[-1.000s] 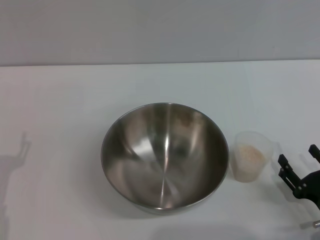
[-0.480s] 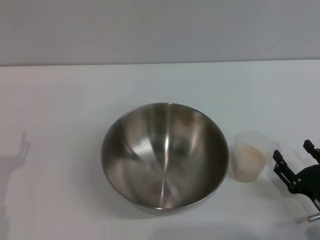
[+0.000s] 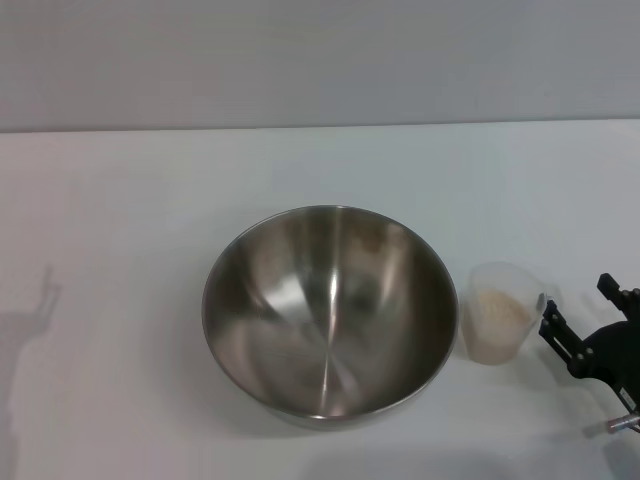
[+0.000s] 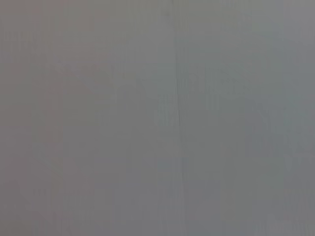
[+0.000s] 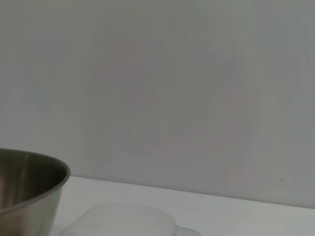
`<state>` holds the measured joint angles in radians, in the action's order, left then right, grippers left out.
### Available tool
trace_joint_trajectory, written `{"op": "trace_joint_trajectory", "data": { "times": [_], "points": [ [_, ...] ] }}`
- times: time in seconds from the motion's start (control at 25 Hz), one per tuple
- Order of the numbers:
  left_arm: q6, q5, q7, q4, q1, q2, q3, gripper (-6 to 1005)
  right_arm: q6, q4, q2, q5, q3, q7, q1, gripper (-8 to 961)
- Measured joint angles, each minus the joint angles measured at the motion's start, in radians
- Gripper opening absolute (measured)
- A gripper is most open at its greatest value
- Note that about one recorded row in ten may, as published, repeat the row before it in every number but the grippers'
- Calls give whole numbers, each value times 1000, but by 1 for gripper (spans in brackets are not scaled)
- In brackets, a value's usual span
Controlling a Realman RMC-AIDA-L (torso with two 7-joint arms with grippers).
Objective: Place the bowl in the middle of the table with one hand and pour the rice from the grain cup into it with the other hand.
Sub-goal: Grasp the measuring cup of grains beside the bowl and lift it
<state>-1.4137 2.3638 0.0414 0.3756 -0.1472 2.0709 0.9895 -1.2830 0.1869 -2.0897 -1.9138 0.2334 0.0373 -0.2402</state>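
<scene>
The steel bowl point(image 3: 330, 310) stands upright in the middle of the white table point(image 3: 130, 200), with no rice showing inside. The frosted grain cup point(image 3: 498, 312) stands just right of the bowl, apart from it, with a pale heap of rice point(image 3: 497, 308) inside. My right gripper point(image 3: 578, 302) is open at the table's right edge, just right of the cup, one fingertip close to its wall. The right wrist view shows the bowl's side point(image 5: 29, 191) and the cup's rim point(image 5: 123, 219). My left gripper is out of view; the left wrist view shows only plain grey.
A plain grey wall point(image 3: 320, 60) runs behind the table's far edge. A faint arm shadow point(image 3: 40, 300) lies on the table at the far left.
My right gripper has moved left and a little farther onto the table, closing in on the grain cup. The bowl and cup have not moved.
</scene>
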Motion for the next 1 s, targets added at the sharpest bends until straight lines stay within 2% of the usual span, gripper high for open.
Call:
{"op": "trace_joint_trajectory", "data": {
  "times": [0.44,0.64,1.0],
  "points": [
    [6,0,-5,-14,-1,1,0,829,2,1,0,1,-2,6,-12,761],
    [7,0,-5,-14,0,2,-2,829,7,2,0,1,-3,5,-16,603],
    [7,0,-5,-14,0,2,-2,829,14,13,0,1,0,0,-26,390]
  ]
}}
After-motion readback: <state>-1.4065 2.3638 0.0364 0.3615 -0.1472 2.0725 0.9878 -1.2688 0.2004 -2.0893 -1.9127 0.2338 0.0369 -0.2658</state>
